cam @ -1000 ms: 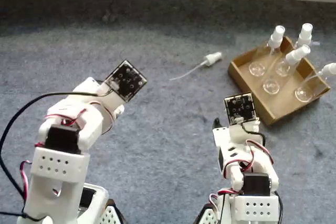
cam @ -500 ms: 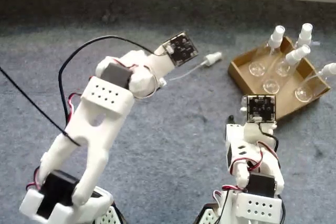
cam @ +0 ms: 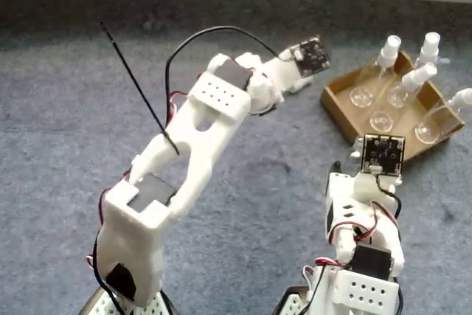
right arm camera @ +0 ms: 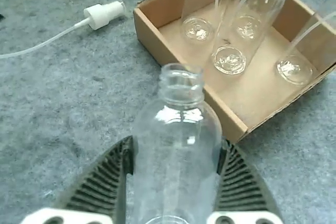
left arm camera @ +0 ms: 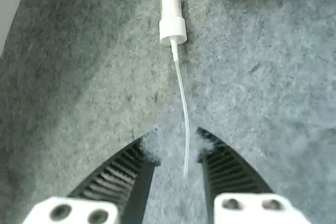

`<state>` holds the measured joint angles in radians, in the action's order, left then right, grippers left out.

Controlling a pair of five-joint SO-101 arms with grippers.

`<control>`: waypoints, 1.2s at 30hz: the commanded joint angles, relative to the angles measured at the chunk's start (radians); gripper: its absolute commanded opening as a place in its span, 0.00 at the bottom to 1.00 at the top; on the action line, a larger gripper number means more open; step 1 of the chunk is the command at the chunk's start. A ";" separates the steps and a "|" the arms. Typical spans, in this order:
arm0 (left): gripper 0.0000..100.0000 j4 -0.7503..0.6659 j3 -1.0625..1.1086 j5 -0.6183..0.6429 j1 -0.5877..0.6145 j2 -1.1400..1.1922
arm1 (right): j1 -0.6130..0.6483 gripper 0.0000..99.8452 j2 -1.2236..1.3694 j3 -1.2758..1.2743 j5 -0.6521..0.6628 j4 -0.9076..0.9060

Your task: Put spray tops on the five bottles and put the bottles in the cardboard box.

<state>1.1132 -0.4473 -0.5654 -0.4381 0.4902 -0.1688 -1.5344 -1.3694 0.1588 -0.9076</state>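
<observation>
L end effector (left arm camera: 176, 149) set apart astride spray top (left arm camera: 172, 22) tube on tabletop for pickup, 9 o'clock of cardboard box (cam: 339, 119). R end effector (right arm camera: 177, 153) clamped on uncapped bottle (right arm camera: 178, 108), neck left free for fitting.

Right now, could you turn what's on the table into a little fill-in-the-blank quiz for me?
The cardboard box holds ____ capped bottles. The bottle without a top sits in the ____ arm's shut jaws. The loose spray top has its thin tube between the ____ arm's open jaws. Missing words: four; right; left.
</observation>
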 commanded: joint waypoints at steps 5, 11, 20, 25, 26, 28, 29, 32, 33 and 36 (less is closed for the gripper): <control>0.20 -0.081 -0.378 -0.005 -0.012 0.318 | -0.012 0.08 -0.021 -0.018 -0.009 0.053; 0.20 -0.153 -0.662 -0.003 -0.036 0.558 | -0.012 0.08 -0.021 -0.019 -0.009 0.053; 0.20 -0.158 -0.954 -0.003 -0.035 0.852 | -0.008 0.08 -0.021 -0.019 -0.008 0.051; 0.20 -0.161 -1.078 -0.005 -0.030 0.966 | -0.008 0.08 -0.021 -0.019 -0.006 0.051; 0.20 -0.167 -1.093 -0.005 -0.030 0.983 | -0.008 0.08 -0.021 -0.019 -0.006 0.051; 0.20 -0.167 -1.118 -0.005 -0.031 1.009 | -0.008 0.08 -0.021 -0.019 -0.006 0.051; 0.20 -0.167 -1.129 -0.005 -0.031 1.017 | -0.008 0.08 -0.021 -0.019 -0.006 0.051; 0.20 -0.167 -1.144 -0.005 -0.030 1.023 | -0.008 0.08 -0.021 -0.019 -0.006 0.051; 0.19 -0.166 -1.145 -0.006 -0.030 1.023 | -0.008 0.08 -0.021 -0.019 -0.006 0.050; 0.10 -0.166 -1.145 -0.008 -0.027 1.021 | -0.008 0.08 -0.021 -0.019 -0.006 0.050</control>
<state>0.9720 -1.5750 -0.5639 -0.4641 1.5106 -0.1688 -1.5405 -1.4001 0.1573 -0.8784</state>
